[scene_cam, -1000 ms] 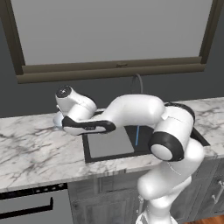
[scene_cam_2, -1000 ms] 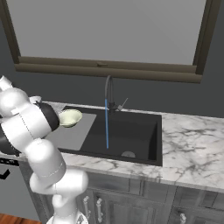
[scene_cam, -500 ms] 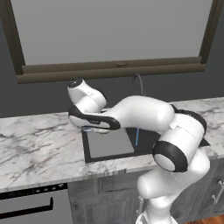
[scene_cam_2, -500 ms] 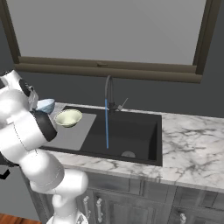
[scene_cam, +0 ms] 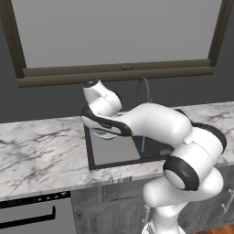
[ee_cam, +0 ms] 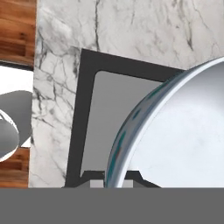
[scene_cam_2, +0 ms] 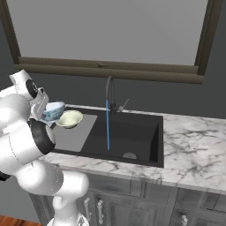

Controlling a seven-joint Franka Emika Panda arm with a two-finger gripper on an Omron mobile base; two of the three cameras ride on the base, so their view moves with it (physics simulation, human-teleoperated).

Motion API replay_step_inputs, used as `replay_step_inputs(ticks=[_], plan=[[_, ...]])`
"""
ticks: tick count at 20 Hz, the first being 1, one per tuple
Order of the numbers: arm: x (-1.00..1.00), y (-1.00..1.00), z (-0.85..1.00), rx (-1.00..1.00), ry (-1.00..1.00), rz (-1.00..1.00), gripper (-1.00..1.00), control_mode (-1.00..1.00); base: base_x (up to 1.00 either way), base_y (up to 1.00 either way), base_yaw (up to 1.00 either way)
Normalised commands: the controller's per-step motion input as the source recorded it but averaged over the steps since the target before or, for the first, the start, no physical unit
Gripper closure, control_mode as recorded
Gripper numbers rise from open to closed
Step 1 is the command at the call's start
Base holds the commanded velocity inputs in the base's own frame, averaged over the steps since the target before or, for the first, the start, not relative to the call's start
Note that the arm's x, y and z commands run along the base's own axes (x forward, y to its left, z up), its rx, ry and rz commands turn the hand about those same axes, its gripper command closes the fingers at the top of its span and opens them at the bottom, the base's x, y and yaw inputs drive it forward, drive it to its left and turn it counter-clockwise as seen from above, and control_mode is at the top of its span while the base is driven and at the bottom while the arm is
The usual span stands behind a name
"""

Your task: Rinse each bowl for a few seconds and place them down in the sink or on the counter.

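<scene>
The gripper [scene_cam_2: 44, 111], clamped shut on the blue bowl [scene_cam_2: 54, 110], has lifted it higher than a second ago, above the sink's [scene_cam_2: 145, 161] left end. Just beyond, the yellow-green bowl [scene_cam_2: 69, 119] rests on the grey panel [scene_cam_2: 75, 134], unmoved.

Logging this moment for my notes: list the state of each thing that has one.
Gripper: shut on the blue bowl.
Blue bowl: lifted, tilted, held over the sink's left end.
Green bowl: upright on the grey panel, empty.
Faucet: running, a thin stream falling into the basin.
Sink: no bowl in its right half.
</scene>
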Motion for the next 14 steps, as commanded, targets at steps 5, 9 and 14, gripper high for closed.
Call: replay_step_inputs(ticks=[5, 9, 14], plan=[[0.00, -0.37, 0.01, 0.00, 0.01, -0.04, 1.00, -1.00, 0.00, 0.00, 0.00], [0.02, -0.27, 0.08, 0.00, 0.00, -0.04, 1.00, -1.00, 0.00, 0.00, 0.00], [0.00, -0.28, 0.01, 0.00, 0.01, -0.06, 1.00, -1.00, 0.00, 0.00, 0.00]])
